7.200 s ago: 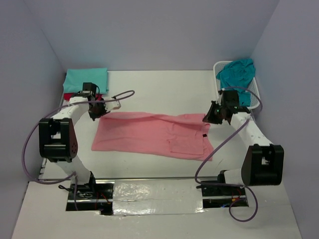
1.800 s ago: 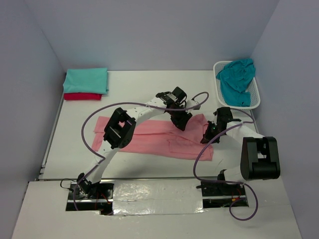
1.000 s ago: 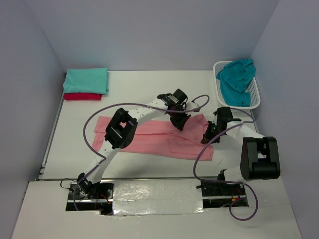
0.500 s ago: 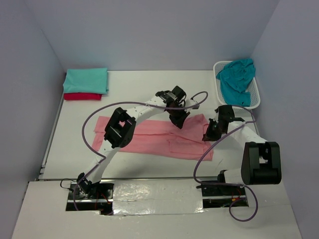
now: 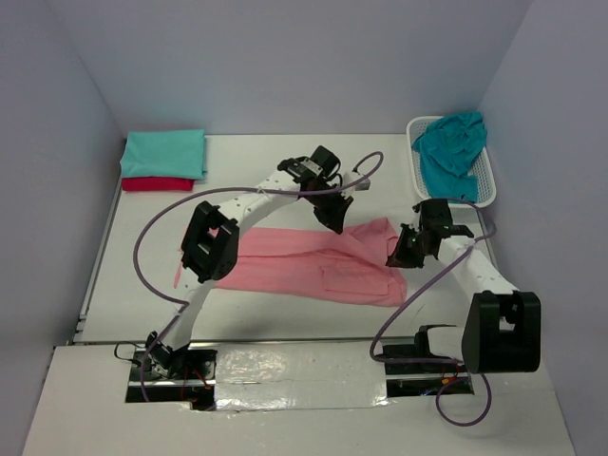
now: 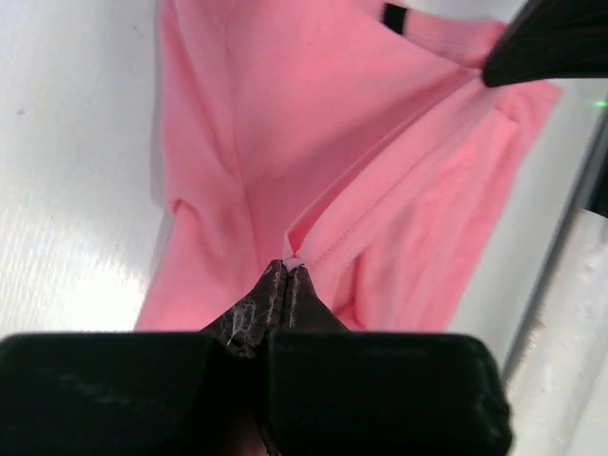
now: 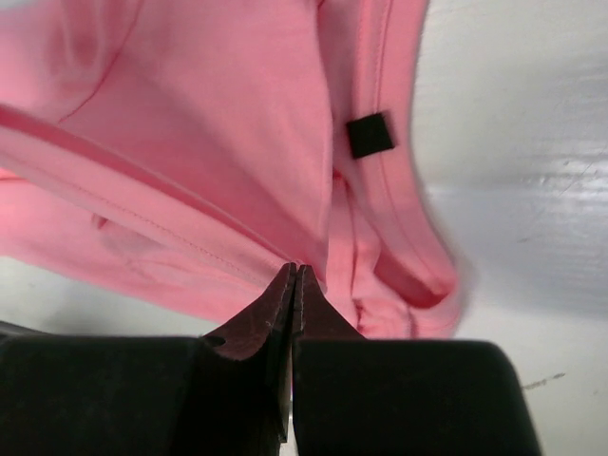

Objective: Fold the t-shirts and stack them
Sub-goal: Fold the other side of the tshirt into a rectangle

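The salmon pink t-shirt (image 5: 304,271) lies spread across the middle of the table, its right end raised. My left gripper (image 5: 334,221) is shut on a hem fold of it (image 6: 288,264) along the far edge. My right gripper (image 5: 397,258) is shut on a fold at the shirt's right end (image 7: 294,271), close to a small black tag (image 7: 369,135). A folded mint-teal t-shirt (image 5: 163,152) lies on a folded crimson red t-shirt (image 5: 157,184) at the back left. The darker teal-blue t-shirt (image 5: 451,150) is crumpled in the basket.
The white lattice basket (image 5: 488,193) stands at the back right against the wall. My left arm reaches across the pink shirt's left part, its purple cable (image 5: 157,228) looping over the table. Grey walls close in the table on three sides.
Both grippers stayed shut on the pink shirt. The left gripper has moved right, then drawn slightly back and left, lifting the far edge; the shirt's right end has risen off the table and bunched.
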Robot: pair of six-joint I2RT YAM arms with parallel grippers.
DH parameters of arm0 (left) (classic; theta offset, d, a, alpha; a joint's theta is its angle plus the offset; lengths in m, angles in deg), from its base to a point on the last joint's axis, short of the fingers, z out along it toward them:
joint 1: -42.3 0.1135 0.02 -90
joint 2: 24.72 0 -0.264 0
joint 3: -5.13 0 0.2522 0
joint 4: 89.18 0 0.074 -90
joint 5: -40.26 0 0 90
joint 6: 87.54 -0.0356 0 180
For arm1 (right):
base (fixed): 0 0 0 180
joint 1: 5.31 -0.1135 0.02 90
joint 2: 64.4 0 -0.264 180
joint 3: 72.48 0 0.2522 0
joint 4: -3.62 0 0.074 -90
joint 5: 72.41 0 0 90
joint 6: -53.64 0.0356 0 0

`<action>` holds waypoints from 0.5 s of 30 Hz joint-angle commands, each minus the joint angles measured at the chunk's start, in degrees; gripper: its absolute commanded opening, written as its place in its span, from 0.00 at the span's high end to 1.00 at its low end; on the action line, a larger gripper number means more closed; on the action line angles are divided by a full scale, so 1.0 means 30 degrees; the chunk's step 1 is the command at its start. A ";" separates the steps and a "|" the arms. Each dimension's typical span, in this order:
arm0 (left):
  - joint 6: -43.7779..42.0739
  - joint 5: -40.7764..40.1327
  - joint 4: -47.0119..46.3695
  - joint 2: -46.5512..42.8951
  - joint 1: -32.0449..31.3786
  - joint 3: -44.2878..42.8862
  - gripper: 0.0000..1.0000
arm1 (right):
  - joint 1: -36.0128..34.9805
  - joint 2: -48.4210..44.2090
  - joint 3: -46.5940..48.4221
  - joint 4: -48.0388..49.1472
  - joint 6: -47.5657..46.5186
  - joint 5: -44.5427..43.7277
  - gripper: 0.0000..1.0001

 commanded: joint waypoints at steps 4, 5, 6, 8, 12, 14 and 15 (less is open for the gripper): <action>-0.0342 0.2504 0.1033 -0.2229 0.0087 0.2075 1.00 | -0.0200 -0.2252 -0.0451 -0.2491 0.0841 0.0538 1.00; -0.0312 0.2621 0.0975 -0.2346 0.0087 0.2512 1.00 | -0.0838 -0.2430 -0.0422 -0.2727 0.0901 0.0684 1.00; -0.0196 0.2970 0.0916 -0.2406 0.0058 0.2777 1.00 | -0.0902 -0.2519 -0.0335 -0.3310 0.0930 0.0772 1.00; -0.0253 0.3149 0.0944 -0.2494 0.0028 0.3275 1.00 | -0.1078 -0.2695 -0.0100 -0.3928 0.0902 0.0744 1.00; -0.0663 0.3062 0.1032 -0.2640 0.0028 0.3834 1.00 | -0.1575 -0.3427 0.0018 -0.5042 0.1047 0.0947 1.00; -0.0634 0.3120 0.0945 -0.2612 0.0028 0.3893 1.00 | -0.1606 -0.3545 -0.0011 -0.5161 0.1019 0.1153 1.00; -0.0605 0.3091 0.0858 -0.2582 0.0057 0.3893 1.00 | -0.1635 -0.3458 -0.0128 -0.4958 0.0873 0.1212 1.00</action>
